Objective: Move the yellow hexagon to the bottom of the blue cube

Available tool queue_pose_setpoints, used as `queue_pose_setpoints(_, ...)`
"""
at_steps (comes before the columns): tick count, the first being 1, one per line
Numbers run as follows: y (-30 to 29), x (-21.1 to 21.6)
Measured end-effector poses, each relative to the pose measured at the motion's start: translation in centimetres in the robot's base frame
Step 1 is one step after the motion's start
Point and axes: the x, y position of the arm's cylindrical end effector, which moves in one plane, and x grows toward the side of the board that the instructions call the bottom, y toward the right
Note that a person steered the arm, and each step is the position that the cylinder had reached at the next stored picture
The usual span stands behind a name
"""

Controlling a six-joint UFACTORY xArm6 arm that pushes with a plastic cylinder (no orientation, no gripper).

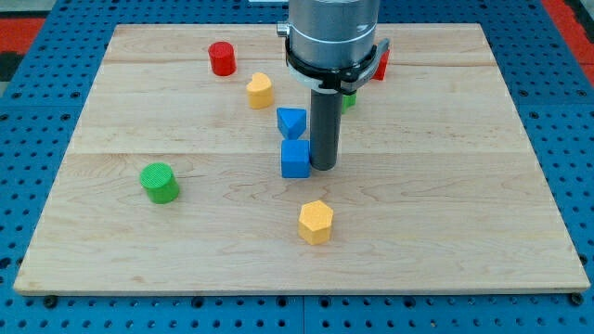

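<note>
The yellow hexagon (316, 222) lies on the wooden board toward the view's bottom, below and slightly right of the blue cube (295, 159). My tip (323, 167) rests on the board right beside the blue cube's right side, touching or nearly so. The hexagon is a short gap below my tip.
A blue wedge-like block (291, 122) sits just above the blue cube. A yellow block (260, 90) and a red cylinder (222, 58) lie upper left. A green cylinder (161, 182) is at left. A red block (380, 65) and a green block (348, 97) are partly hidden behind the arm.
</note>
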Motion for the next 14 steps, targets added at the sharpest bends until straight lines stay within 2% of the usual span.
queue_pose_setpoints(2,4.9,6.1)
queue_pose_setpoints(3,5.1,8.8)
queue_pose_setpoints(4,2.7,10.5)
queue_pose_setpoints(5,-0.1,10.8)
queue_pose_setpoints(9,-2.5,7.6)
queue_pose_setpoints(11,-3.5,10.0)
queue_pose_setpoints(13,-7.6,7.5)
queue_pose_setpoints(14,-7.2,7.5)
